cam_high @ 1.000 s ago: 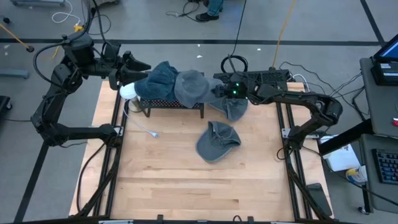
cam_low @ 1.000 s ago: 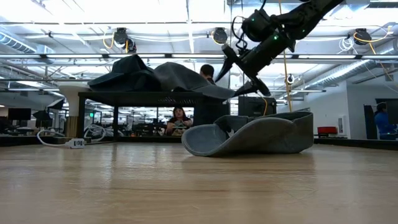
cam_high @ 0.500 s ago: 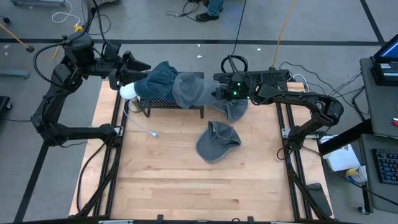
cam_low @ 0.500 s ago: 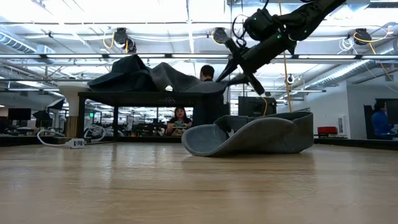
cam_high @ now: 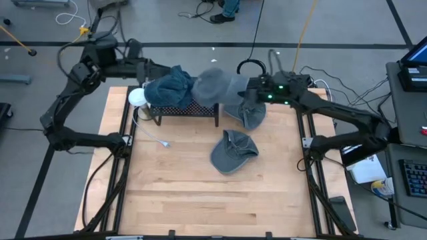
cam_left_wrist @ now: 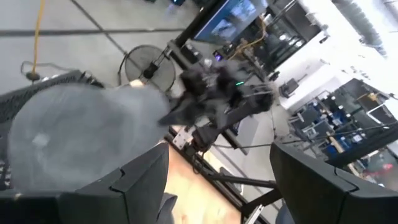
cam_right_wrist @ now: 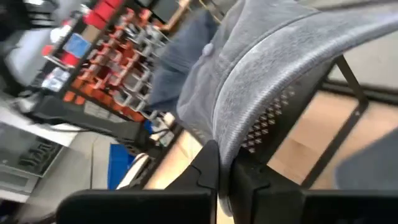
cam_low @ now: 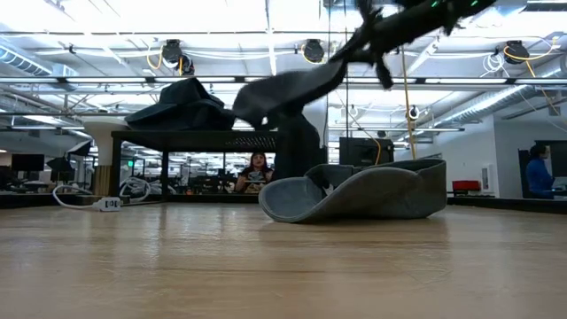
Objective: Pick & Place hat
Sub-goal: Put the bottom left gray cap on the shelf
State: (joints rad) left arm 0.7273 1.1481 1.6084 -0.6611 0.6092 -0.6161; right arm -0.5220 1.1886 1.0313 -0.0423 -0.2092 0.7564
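The black perforated metal rack (cam_high: 183,110) is largely hidden beneath a crumpled blue denim hat (cam_high: 168,87) and a lifted grey fabric hat (cam_high: 217,85).

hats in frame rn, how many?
4. Blue hat on the black rack; grey hat pinched in the right claw; one beside the rack; one mid-table. More may hide underneath.

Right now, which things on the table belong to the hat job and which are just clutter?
In the job:
- grey hat, pinched at its brim by the right hand, lifted off the black rack
- blue hat on the rack
- left hand, open, beside the blue hat
- two more grey hats, one on the table, one by the rack

Lying about:
- white cable
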